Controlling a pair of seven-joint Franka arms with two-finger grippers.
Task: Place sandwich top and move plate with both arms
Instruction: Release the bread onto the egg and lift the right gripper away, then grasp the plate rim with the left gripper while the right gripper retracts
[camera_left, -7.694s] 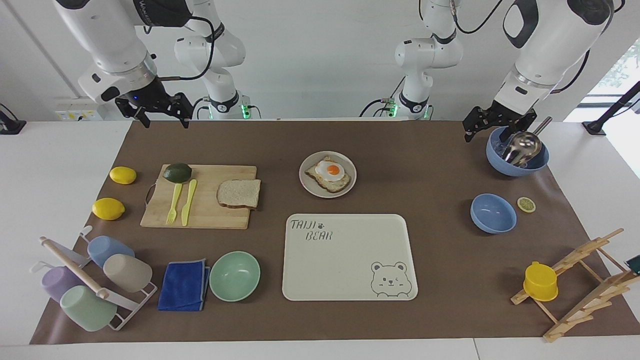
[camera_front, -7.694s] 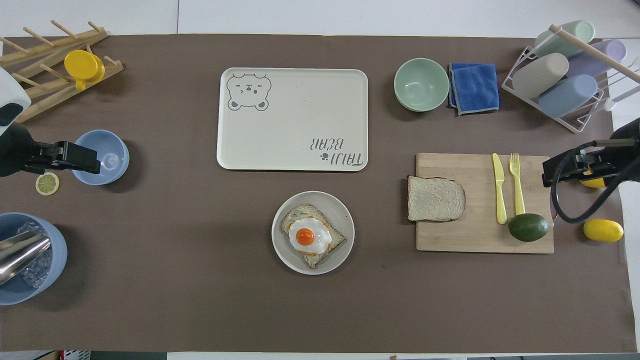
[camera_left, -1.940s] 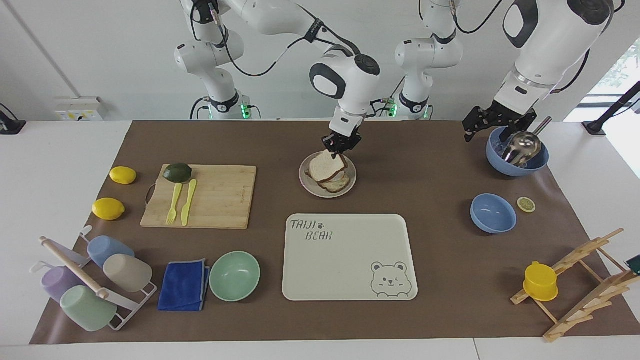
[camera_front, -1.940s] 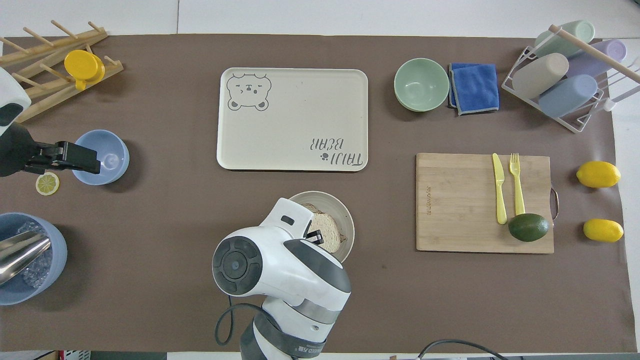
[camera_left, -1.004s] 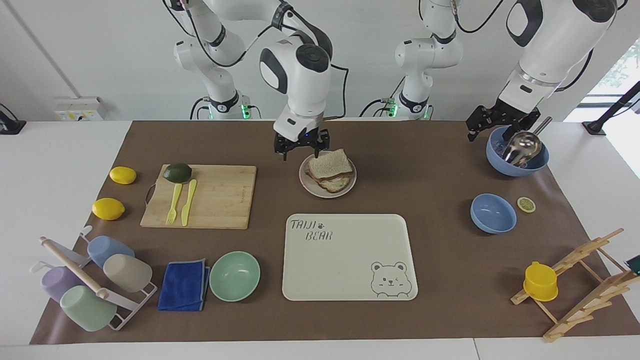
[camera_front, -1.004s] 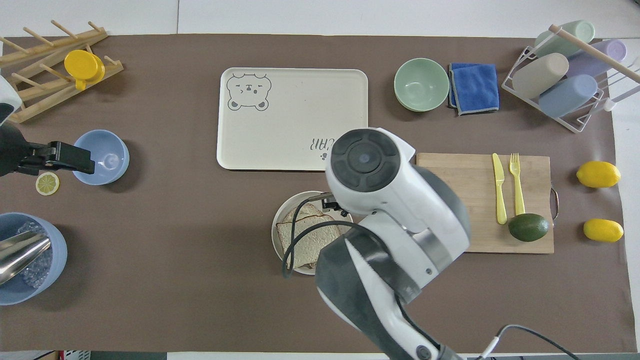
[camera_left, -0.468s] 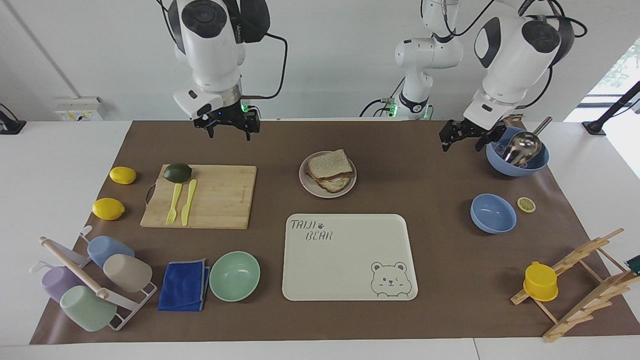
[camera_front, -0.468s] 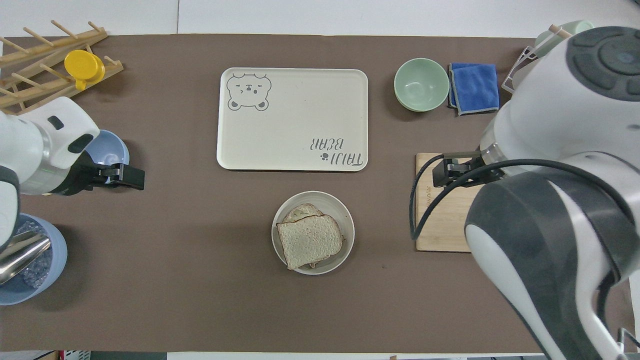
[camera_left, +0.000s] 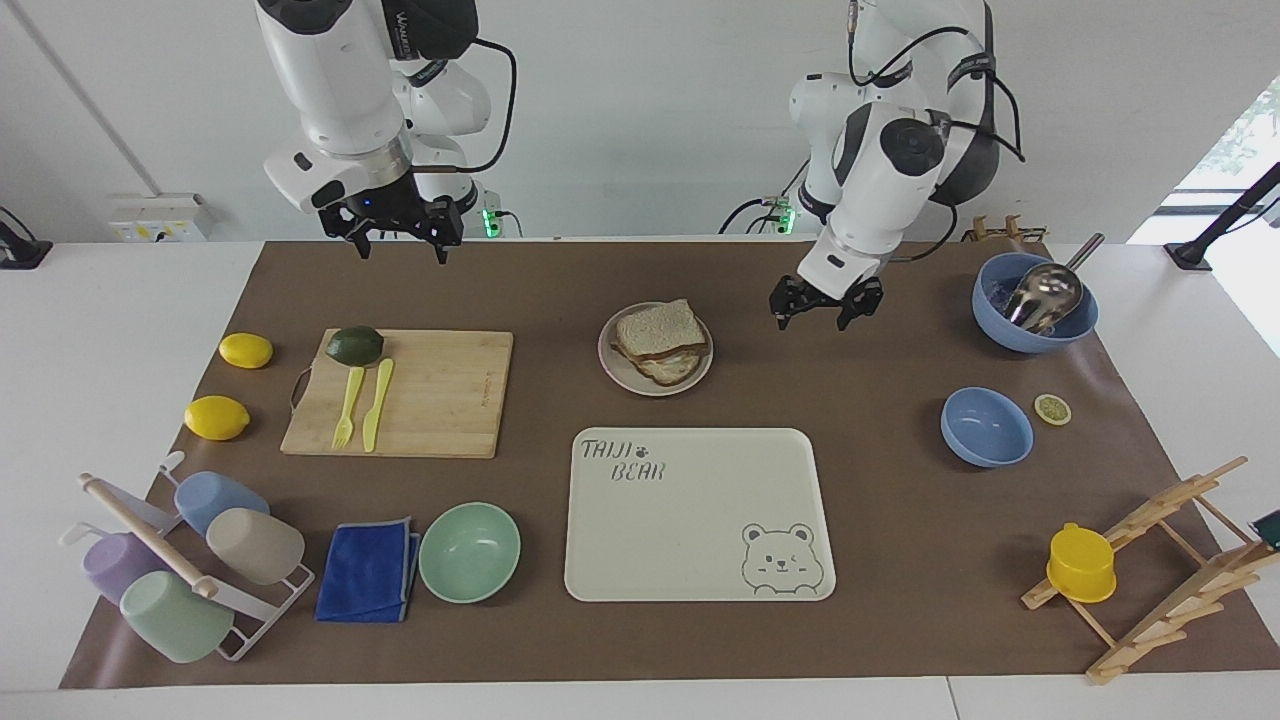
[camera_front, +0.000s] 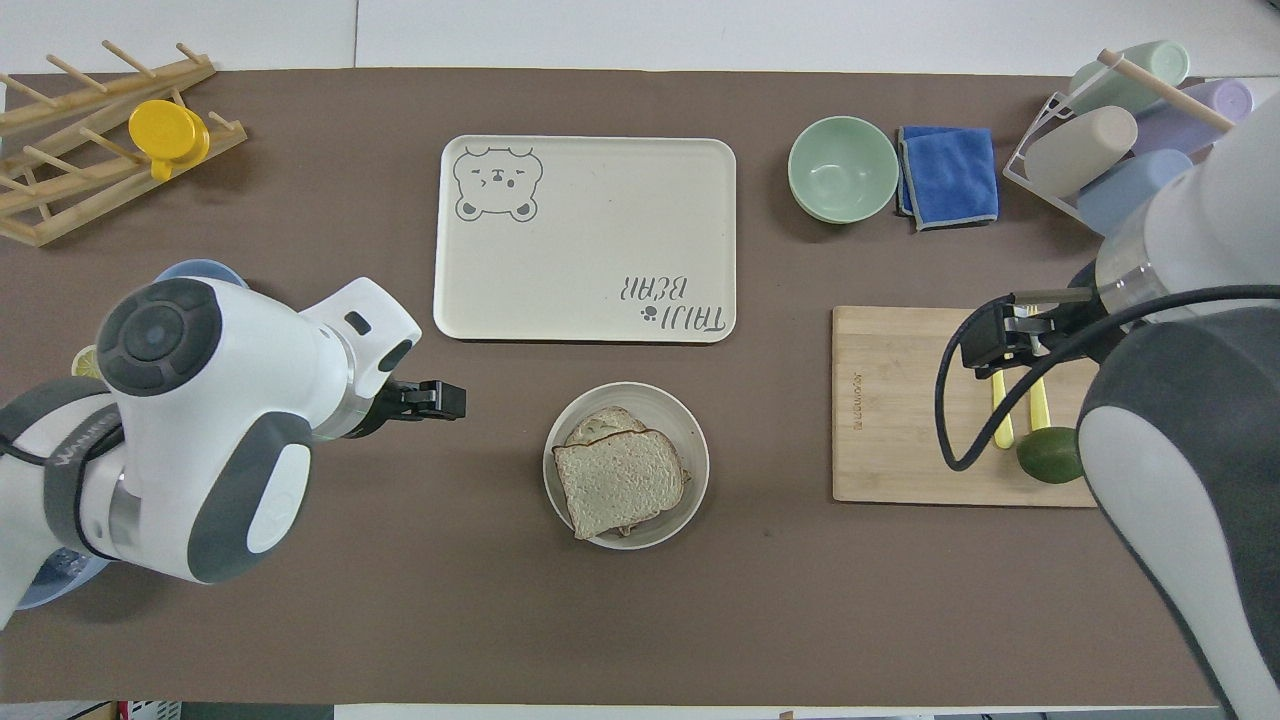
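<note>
The sandwich top (camera_left: 657, 325) (camera_front: 617, 482) lies flat on the toast stack on the small round plate (camera_left: 612, 366) (camera_front: 690, 432) in the middle of the mat; the egg under it is hidden. Nothing touches either of them. My left gripper (camera_left: 812, 316) (camera_front: 452, 400) hangs open and empty low over the bare mat, beside the plate toward the left arm's end. My right gripper (camera_left: 398, 240) (camera_front: 978, 350) is raised, open and empty, over the cutting board (camera_left: 440, 400).
The bear-printed tray (camera_left: 700, 515) lies just farther from the robots than the plate. An avocado (camera_left: 354, 345), fork and knife are on the board. A mint bowl (camera_left: 469, 552), blue cloth, cup rack, two lemons, blue bowls (camera_left: 986, 427) and a wooden rack ring the mat.
The right gripper, having left the bread on the plate, has drawn back toward its own end. The left gripper has swung from near the small blue bowl to beside the plate.
</note>
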